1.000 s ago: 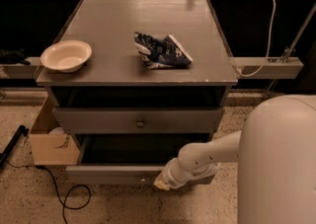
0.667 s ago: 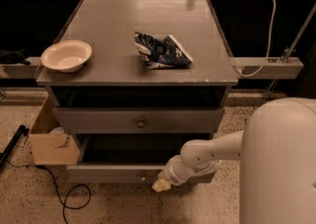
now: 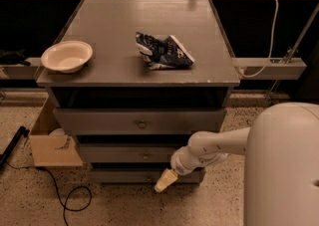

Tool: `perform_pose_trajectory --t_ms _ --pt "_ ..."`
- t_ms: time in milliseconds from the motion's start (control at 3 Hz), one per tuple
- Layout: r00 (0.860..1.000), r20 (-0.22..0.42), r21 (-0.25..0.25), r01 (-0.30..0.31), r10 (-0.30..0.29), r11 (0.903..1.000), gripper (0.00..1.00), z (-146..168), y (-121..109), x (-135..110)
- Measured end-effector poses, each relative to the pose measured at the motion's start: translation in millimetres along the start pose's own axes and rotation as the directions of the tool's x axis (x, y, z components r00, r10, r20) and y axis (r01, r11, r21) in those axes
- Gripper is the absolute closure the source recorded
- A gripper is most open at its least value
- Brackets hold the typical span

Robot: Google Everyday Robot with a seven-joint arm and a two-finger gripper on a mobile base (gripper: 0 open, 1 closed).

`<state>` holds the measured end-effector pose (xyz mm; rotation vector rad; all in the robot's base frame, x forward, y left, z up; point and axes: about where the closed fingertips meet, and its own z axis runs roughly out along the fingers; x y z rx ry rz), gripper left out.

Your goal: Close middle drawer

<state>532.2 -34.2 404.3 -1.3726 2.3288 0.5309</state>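
The middle drawer (image 3: 112,154) is the second grey front of the cabinet, with a small round knob (image 3: 145,156). It sits nearly in line with the top front (image 3: 99,120) above it, under a thin dark gap. The lowest front (image 3: 124,175) is just below. My gripper (image 3: 164,181) hangs low in front of the cabinet, right of centre, below the middle drawer's knob and over the lowest front. My white forearm (image 3: 209,148) crosses the right end of the middle drawer and hides it.
A white bowl (image 3: 67,56) and a blue crumpled bag (image 3: 162,51) lie on the cabinet top. A cardboard box (image 3: 52,148) stands left of the cabinet. A black cable (image 3: 65,195) and a black rod (image 3: 12,143) lie on the floor. My white body (image 3: 284,170) fills the lower right.
The middle drawer was pulled far out and has slid back in, close to the cabinet face. My gripper and forearm have moved only a little.
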Motion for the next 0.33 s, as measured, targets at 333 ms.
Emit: perform_pose_trajectory --t_ms 333 --pt "1.000 0.000 0.000 0.000 0.000 1.0000 0.00 0.0 0.0 0.0"
